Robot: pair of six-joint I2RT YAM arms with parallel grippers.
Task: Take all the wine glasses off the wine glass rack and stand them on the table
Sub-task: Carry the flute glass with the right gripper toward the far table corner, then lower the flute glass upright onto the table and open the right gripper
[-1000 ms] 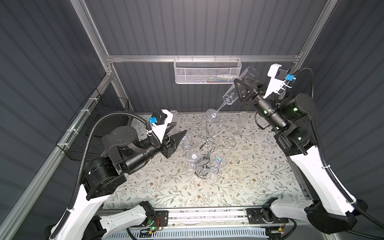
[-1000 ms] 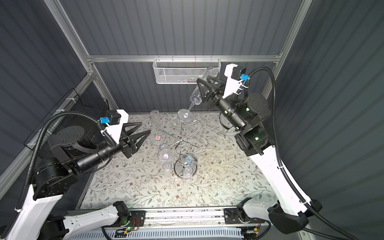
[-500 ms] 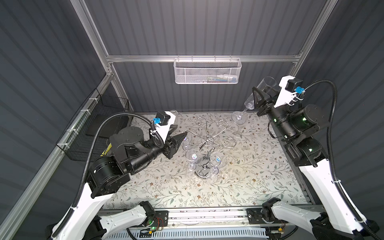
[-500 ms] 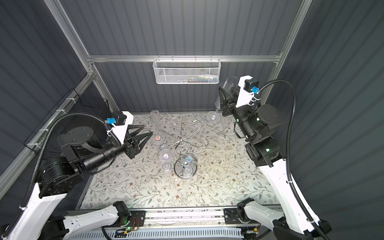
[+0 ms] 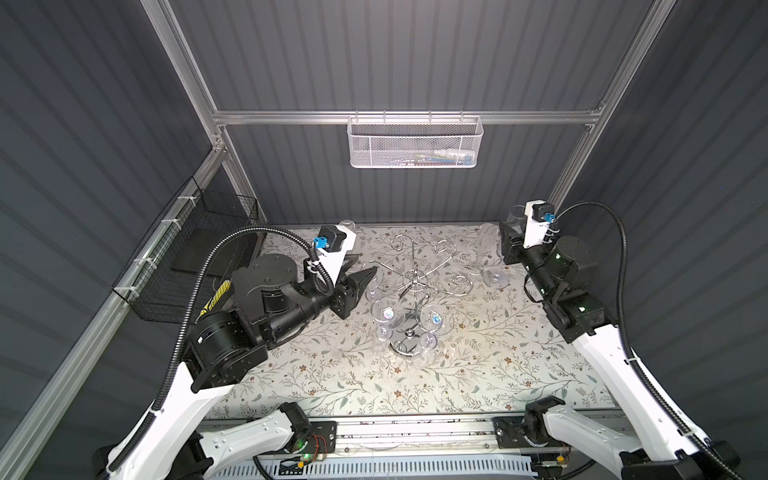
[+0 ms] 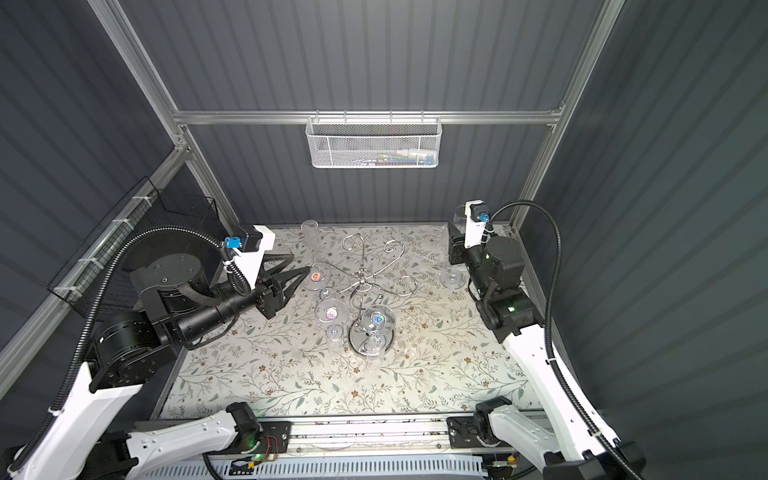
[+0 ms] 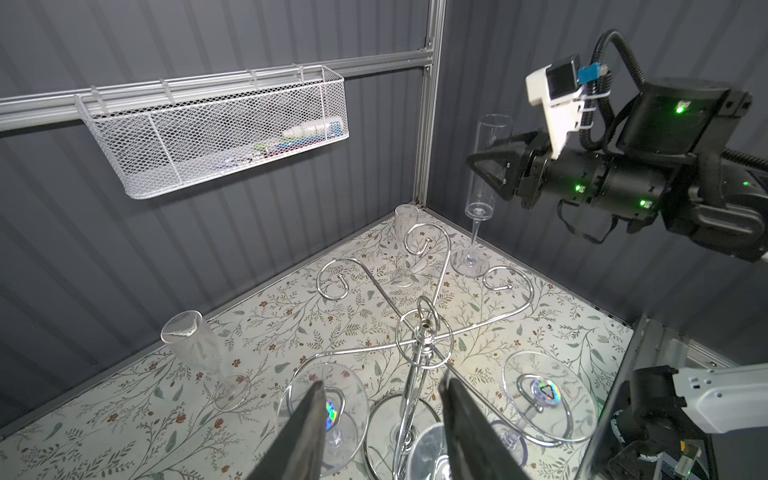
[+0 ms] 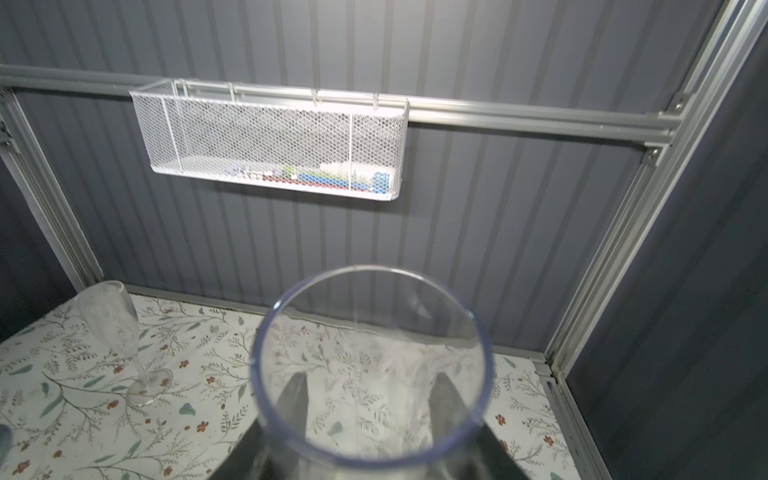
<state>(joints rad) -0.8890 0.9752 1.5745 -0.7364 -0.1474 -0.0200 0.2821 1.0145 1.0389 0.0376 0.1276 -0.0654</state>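
Stickers [image 7: 542, 390] on racked glass feet holographic, print unreadable; right gripper [image 8: 370, 386] clamps wine glass [image 7: 490, 137] bowl; left gripper [image 7: 382, 380] jaws apart.

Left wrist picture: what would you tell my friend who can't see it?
The right gripper holds a tall wine glass upright near the back corner. Nearer the camera stands the shiny wine glass rack with more glasses hanging upside down, and the open left gripper points at it.

Bright tabletop glare (dim walls)
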